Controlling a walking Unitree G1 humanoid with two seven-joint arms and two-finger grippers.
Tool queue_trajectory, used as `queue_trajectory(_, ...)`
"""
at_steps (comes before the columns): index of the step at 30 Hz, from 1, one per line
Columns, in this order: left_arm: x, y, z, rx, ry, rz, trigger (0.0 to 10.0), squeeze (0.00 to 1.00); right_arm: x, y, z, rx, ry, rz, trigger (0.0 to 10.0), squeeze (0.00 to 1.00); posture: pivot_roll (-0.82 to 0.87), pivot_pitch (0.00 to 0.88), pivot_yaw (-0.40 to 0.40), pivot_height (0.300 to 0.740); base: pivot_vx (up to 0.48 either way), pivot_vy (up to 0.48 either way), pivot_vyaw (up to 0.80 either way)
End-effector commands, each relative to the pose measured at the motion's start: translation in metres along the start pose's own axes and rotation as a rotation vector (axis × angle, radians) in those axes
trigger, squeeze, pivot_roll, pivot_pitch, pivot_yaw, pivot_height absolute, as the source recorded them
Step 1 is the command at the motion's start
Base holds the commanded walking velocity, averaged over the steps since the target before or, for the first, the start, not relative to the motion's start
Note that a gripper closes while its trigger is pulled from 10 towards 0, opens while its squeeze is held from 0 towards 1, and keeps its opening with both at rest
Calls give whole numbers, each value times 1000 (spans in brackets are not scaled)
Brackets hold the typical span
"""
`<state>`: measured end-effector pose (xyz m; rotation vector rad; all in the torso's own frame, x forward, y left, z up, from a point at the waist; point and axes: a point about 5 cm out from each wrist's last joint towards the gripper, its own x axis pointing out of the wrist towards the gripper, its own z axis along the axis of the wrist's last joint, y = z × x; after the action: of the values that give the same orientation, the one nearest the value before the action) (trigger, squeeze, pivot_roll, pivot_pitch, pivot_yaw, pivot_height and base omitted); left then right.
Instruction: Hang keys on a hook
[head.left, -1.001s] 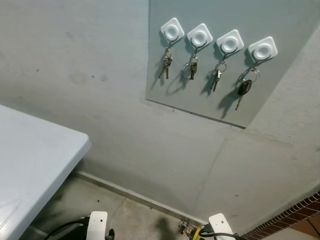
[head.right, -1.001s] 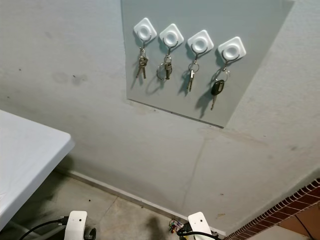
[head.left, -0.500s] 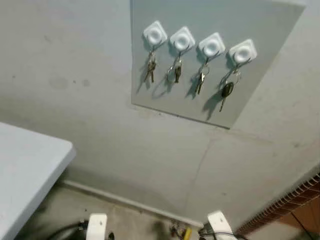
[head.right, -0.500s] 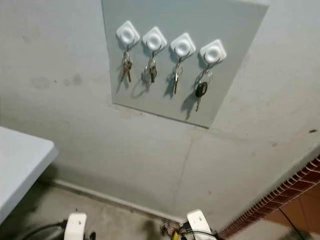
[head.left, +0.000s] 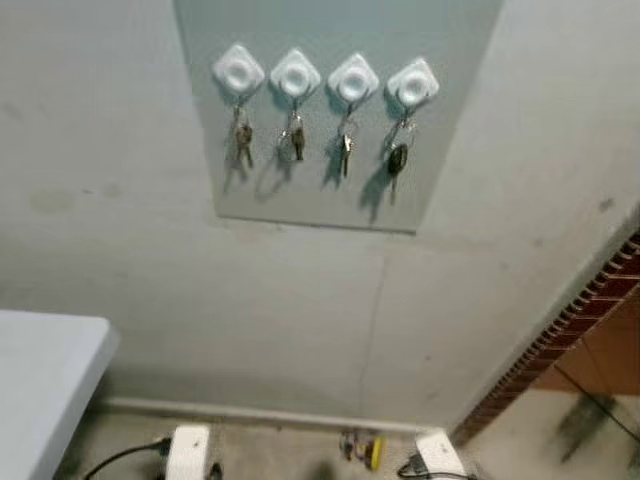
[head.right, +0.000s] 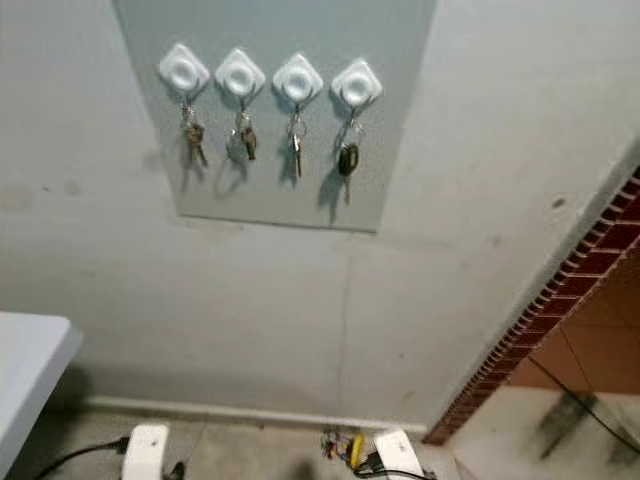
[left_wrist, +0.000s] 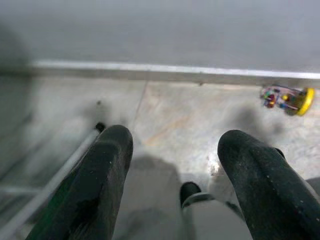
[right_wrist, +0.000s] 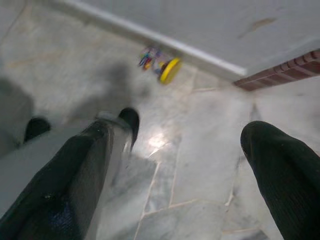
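— Where are the keys?
— Four bunches hang from four white hooks (head.left: 326, 78) on a grey board (head.left: 330, 190) fixed to the plastered wall; the car key (head.left: 397, 159) is rightmost.
— And around?
— Surface (head.left: 40, 370) lower left, brick edge (head.left: 570, 325) right, stone floor (right_wrist: 200, 150) below.
— The hands?
— Left hand (left_wrist: 172, 175) and right hand (right_wrist: 175, 170) both spread wide, holding nothing, high over the floor.

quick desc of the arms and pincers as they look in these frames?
Left pincer and right pincer: each has two thick, rounded black fingers with a matte, lightly speckled surface. From the head camera, white rounded wrist housings show at the bottom edge, each with a black cable trailing off.
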<state>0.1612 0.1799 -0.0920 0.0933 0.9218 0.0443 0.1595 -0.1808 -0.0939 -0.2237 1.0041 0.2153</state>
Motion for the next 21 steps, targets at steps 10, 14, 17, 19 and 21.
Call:
queue_trajectory(10, -1, 3, -5, 34, 28, -12, 10000, 0, 0, 3, 1, 25, -13, 2, 10000, 0, -100, 0, 9, 740, 0, 0, -105)
queue_trajectory(14, -2, 2, -8, 31, 33, -16, 10000, 0, 1, 4, 2, 22, -13, 5, 10000, 0, -96, 0, 6, 740, 0, 0, 0)
queue_trajectory(17, -2, 1, -9, 13, 35, -19, 10000, 0, 1, 4, 2, 24, -14, 7, 10000, 0, -93, 0, 4, 740, 0, -274, 0)
queue_trajectory(19, -2, 1, -9, 9, 35, -19, 10000, 0, 1, 4, 2, 24, -14, 9, 10000, 0, -91, 0, 3, 740, 0, -287, 0)
queue_trajectory(21, -2, 1, -10, 8, 37, -19, 10000, 0, 1, 5, 2, 23, -13, 11, 10000, 0, -91, 0, 3, 740, 0, -379, 0)
